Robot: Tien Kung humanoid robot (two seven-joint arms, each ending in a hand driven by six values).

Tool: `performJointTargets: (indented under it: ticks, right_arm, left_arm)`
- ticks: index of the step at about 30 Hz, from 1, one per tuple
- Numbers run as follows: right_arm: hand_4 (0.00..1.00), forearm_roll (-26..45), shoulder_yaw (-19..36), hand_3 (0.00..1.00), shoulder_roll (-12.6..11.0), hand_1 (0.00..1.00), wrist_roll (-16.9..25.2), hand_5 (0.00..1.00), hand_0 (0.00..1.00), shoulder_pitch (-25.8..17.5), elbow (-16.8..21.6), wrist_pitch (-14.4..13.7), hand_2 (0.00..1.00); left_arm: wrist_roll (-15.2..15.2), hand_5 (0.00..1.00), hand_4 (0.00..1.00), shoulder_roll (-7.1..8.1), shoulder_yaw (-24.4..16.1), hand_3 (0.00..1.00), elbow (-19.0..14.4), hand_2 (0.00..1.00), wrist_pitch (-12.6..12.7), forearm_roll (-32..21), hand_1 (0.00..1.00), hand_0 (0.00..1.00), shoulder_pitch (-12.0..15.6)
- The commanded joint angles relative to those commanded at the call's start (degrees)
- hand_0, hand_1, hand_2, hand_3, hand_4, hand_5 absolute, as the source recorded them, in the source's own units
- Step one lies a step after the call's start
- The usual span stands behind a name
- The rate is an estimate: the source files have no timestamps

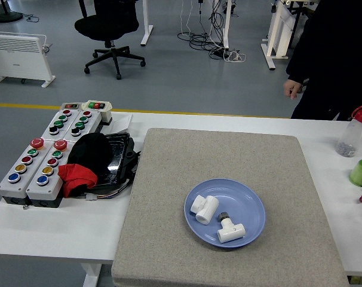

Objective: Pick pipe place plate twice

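At the table's far right corner stands a person in dark clothing [336, 54], one arm hanging down beside the body with its hand [292, 88] loosely curled, empty and clear of the table; neither robot arm nor hand appears in this view.

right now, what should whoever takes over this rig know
Neither robot hand is in view; nothing is held over the table.
Two white pipe fittings, both tees, lie apart in the blue plate on the grey mat.
Both placements look done; no pipe lies outside the plate.
A person stands at the far right corner, hand off the table.
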Motion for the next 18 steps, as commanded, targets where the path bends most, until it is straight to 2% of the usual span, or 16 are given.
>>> performJointTargets:
  ticks: [18]
  right_arm:
    - [0.604,1.1,-0.1,0.825,-0.1,0.785,-0.6,0.551,0.843,0.0,-0.1,0.1,0.857]
  left_arm:
    - [0.3,0.998,0.403,0.02,-0.4,0.656,-0.1,0.725,-0.2,1.0,0.742,0.710,0.9]
